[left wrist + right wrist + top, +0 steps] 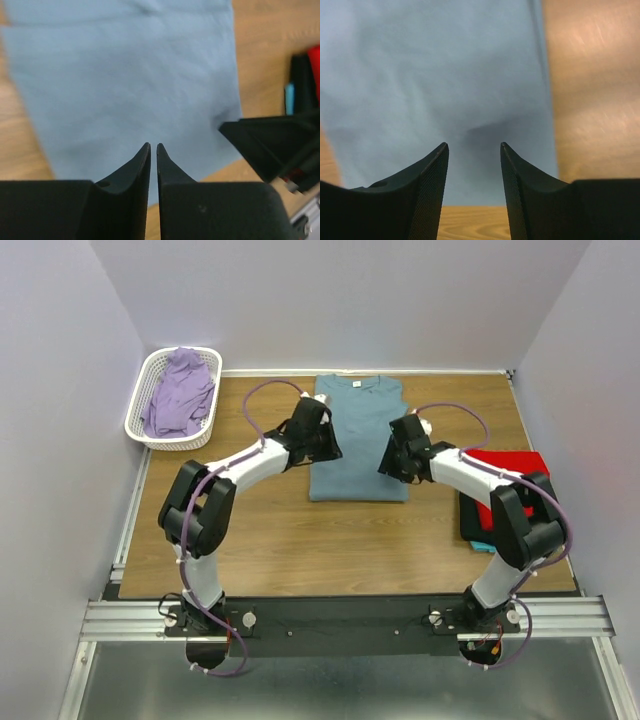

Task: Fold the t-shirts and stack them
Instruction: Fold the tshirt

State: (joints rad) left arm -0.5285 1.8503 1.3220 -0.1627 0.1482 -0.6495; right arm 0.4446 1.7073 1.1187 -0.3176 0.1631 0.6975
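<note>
A dusty blue-grey t-shirt [358,440] lies flat at the middle of the table, folded into a long rectangle with its collar at the far end. My left gripper [328,448] hovers over the shirt's left edge. In the left wrist view its jaws [153,146] stand almost together, with only a slit between them and no cloth in it. My right gripper [392,466] hangs over the right edge, open [472,145], with the blue cloth [435,75] below and nothing held. A folded red t-shirt [505,462] lies at the right, and a turquoise t-shirt's edge [482,546] peeks out beneath it.
A white lattice basket [140,390] holding a purple cloth [180,395] stands at the back left. A folded black t-shirt lies under the red shirt at the table's right edge. The right arm's black body [275,145] shows in the left wrist view.
</note>
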